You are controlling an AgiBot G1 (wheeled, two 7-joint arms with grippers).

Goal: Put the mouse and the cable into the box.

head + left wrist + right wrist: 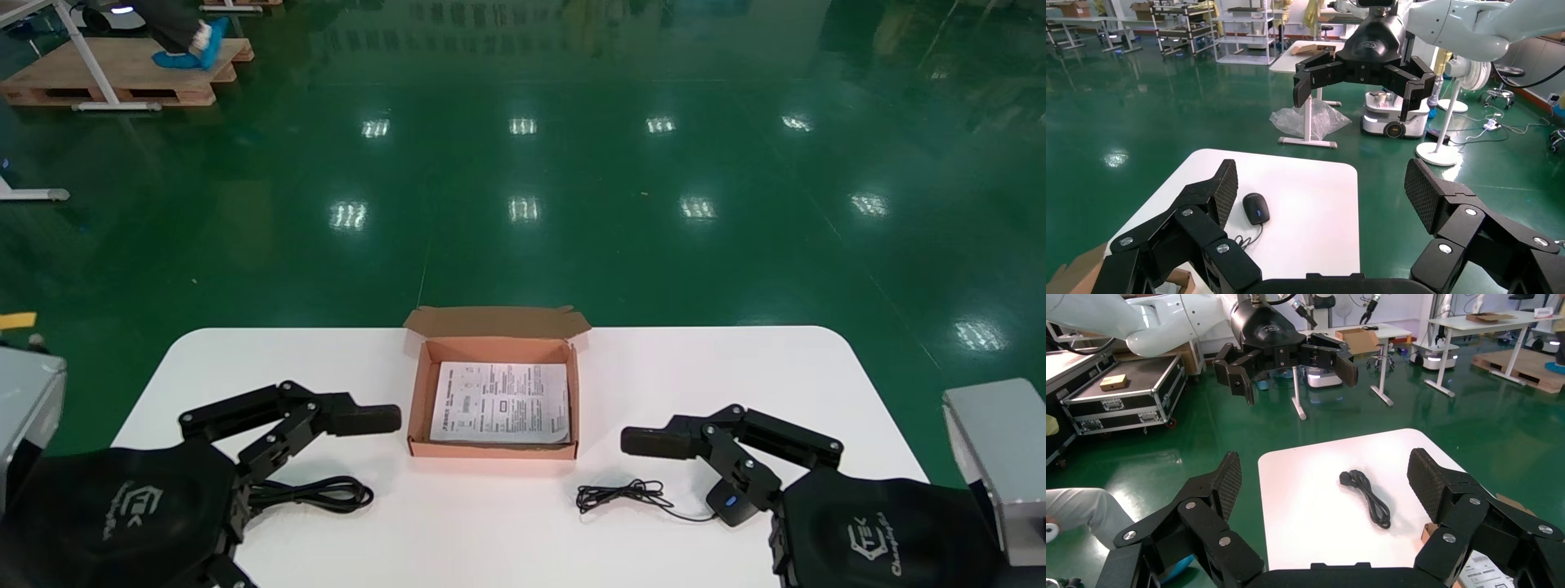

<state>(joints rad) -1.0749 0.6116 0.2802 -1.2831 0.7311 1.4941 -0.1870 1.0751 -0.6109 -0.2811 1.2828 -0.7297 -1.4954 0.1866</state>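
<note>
Head view: the white table (735,367) has the open box (418,408) at its middle with the flap folded back. A printed sheet (500,402) lies flat on the box floor.

Cable (327,494): black, looped, lying on the table on the robot's left. It is near the front-left corner of the box but apart from it, and it is outside the box.

Mouse (730,504): black, on the table on the robot's right. Its thin cord (625,494) is bunched just beside it on the box side. Both are outside the box.

Left gripper (1321,177): hangs over the left part of the table, above the cable.
- Left wrist view: jaws spread wide, ribbed fingers (1220,193) far apart, nothing between them.
- Right wrist view: the cable lies free on the table, with no finger on it.

Right gripper (1324,462): hangs over the right part of the table, above the mouse.
- Right wrist view: jaws spread wide and gripping nothing.
- Head view: one linkage overlaps the mouse, so contact cannot be judged from there.
- Left wrist view: the mouse sits free on the table with the cord trailing from it, and this gripper is open above it.
</note>
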